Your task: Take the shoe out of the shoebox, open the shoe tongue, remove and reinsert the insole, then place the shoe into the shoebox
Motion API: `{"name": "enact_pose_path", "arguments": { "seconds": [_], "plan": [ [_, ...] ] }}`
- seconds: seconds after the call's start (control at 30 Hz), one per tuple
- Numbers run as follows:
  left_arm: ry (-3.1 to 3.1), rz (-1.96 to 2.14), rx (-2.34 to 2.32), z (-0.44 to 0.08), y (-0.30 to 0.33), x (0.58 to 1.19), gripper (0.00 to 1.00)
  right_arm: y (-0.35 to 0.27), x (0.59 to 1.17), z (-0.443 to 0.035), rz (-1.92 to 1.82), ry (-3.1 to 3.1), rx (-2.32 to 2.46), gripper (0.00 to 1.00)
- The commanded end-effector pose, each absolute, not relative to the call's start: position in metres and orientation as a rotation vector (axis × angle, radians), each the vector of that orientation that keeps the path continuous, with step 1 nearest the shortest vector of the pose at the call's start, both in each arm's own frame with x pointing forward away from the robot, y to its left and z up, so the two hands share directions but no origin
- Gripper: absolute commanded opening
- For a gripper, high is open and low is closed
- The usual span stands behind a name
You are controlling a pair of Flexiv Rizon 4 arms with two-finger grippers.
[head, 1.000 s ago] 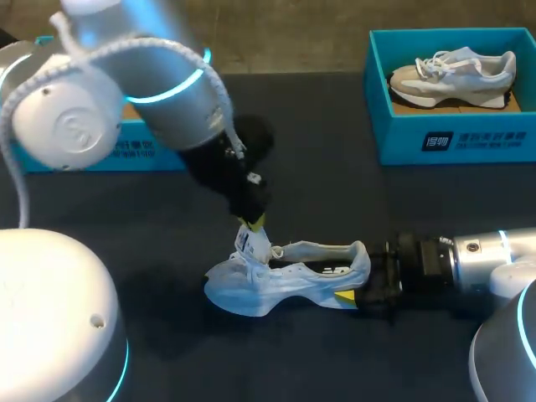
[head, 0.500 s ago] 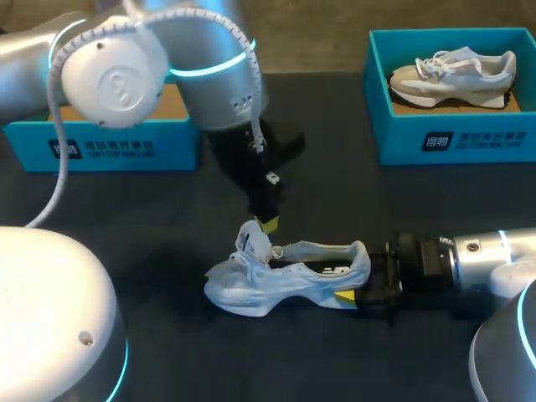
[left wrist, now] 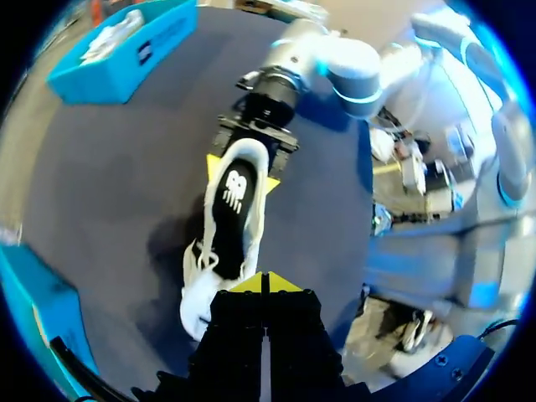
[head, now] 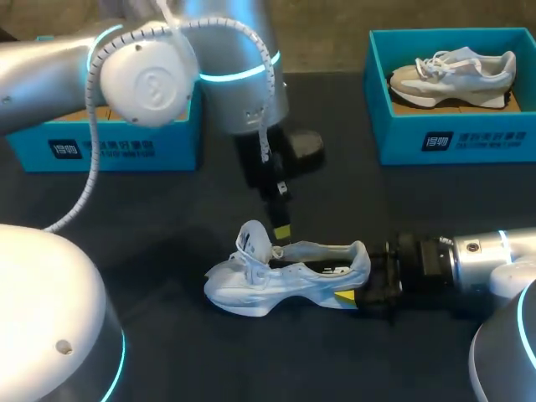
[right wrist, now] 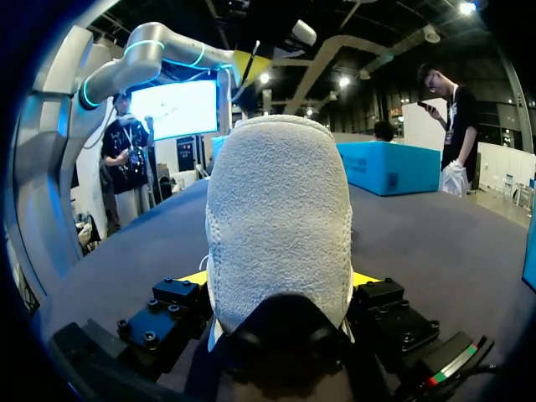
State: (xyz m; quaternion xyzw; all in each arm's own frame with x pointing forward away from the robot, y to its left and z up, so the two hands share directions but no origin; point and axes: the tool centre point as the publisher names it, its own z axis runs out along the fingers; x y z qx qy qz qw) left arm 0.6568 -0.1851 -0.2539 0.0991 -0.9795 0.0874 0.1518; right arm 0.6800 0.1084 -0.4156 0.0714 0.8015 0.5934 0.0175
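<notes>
Near the middle of the bench in the head view, a white shoe (head: pixel 285 280) lies outside both boxes, resting on its sole with the toe toward 9 o'clock and the heel toward 3 o'clock. Its tongue (head: pixel 251 241) stands raised at the laced end.

Right gripper (head: pixel 358 280): enters from 3 o'clock and pinches the shoe's heel, one yellow tip on each side. The right wrist view shows the heel (right wrist: pixel 279 218) filling the space between the fingers of this gripper (right wrist: pixel 279 280), both pads against it.

Left gripper (head: pixel 282 232): hangs at 12 o'clock of the shoe's opening, just at 1 o'clock of the tongue, its tips pointing down. In the left wrist view the tips of this gripper (left wrist: pixel 266 283) are pressed together with nothing between them. The shoe (left wrist: pixel 230 218) stretches away directly ahead of them, laced end nearest, the dark insole (left wrist: pixel 234 197) visible inside, and the right gripper (left wrist: pixel 243 167) clamped on the far heel. The left tips do not touch the shoe.

A blue box (head: pixel 126 146) sits at 10 o'clock. A second blue box (head: pixel 452 138) at 2 o'clock holds another shoe (head: pixel 456 75).
</notes>
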Motion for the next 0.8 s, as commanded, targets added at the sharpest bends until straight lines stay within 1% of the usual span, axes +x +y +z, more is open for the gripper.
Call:
{"name": "enact_pose_path", "arguments": {
  "seconds": [0.03, 0.27, 0.8],
  "plan": [
    [-2.787, 0.236, 0.187, -0.275, -0.198, 0.658, 0.0, 0.11, 0.68, -0.416, 1.84, 2.491, 0.224, 0.0],
    [-2.807, 0.2, 0.061, -0.293, -0.209, 0.657, 0.0, 0.11, 0.68, -0.416, 1.84, 2.491, 0.224, 0.0],
    [-2.807, 0.2, 0.061, -0.293, -0.209, 0.657, 0.0, 0.11, 0.68, -0.416, 1.84, 2.491, 0.224, 0.0]
  ]
}}
